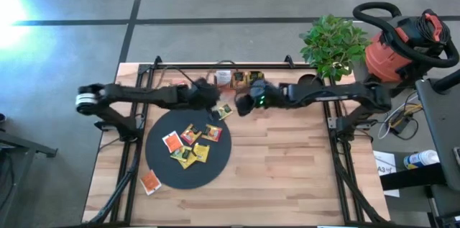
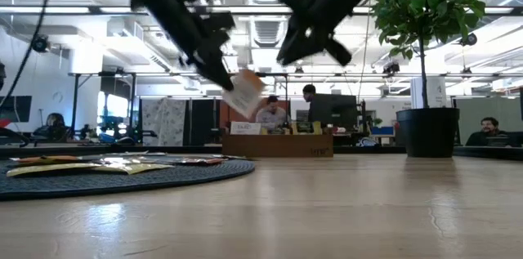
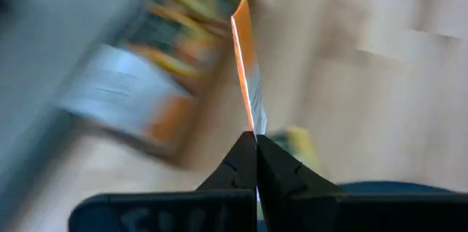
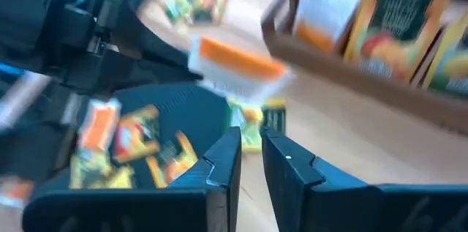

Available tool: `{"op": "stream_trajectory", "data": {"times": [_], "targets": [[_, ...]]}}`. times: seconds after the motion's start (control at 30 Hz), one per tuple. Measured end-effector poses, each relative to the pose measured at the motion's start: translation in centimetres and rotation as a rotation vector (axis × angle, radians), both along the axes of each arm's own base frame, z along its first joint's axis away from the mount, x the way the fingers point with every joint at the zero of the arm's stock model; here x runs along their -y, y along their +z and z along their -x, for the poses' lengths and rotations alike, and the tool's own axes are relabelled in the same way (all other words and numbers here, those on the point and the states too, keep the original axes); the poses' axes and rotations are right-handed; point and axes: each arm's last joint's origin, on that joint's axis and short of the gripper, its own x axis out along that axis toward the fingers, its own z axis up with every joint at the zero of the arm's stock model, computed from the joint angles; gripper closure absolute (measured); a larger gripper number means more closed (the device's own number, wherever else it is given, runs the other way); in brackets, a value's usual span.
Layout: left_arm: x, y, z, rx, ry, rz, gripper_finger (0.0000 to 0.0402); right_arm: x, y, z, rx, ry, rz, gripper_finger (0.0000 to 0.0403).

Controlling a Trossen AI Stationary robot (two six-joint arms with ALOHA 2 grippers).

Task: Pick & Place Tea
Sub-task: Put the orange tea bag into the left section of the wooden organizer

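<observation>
My left gripper (image 1: pixel 213 98) (image 3: pixel 256 140) is shut on an orange-and-white tea packet (image 2: pixel 243 93) (image 4: pixel 238 67), held well above the table near the far edge of the black disc (image 1: pixel 162 170). Several tea packets (image 1: pixel 188 145) lie flat on the disc. One more (image 1: pixel 149 181) lies on the wood by the disc's near left rim, and a yellow-green one (image 1: pixel 223 111) (image 4: pixel 252 118) at its far right rim. My right gripper (image 1: pixel 243 106) (image 4: pixel 252 148) hovers just right of the left one, its fingers a narrow gap apart with nothing between them. My left gripper pinches one edge of the packet (image 3: pixel 254 126) between the free ends of its two fingers. It comes slanting down from the table's left. The packet sticks out beyond the fingertips, seen edge-on in the wrist view. It hangs tilted below the fingers, lifted clear of disc and table.
A brown wooden tray (image 1: pixel 241 78) (image 4: pixel 351 64) with upright packets stands at the table's far edge, just behind both grippers. A potted plant (image 1: pixel 332 44) stands at the far right corner. Bare wood lies right of the disc and toward the near edge.
</observation>
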Motion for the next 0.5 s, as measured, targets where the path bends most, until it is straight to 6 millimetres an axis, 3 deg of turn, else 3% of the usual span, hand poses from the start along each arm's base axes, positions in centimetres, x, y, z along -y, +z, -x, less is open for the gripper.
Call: {"op": "stream_trajectory", "data": {"times": [0.23,0.5], "targets": [[1.5,6.1,3.0,0.019,0.011,-0.486,0.0401,0.9,4.0,2.5,0.162,-0.043,-0.075,0.0346],[3.3,10.0,4.3,-0.041,0.035,-0.853,0.0401,0.9,5.8,2.6,0.275,0.016,-0.079,0.0346]]}}
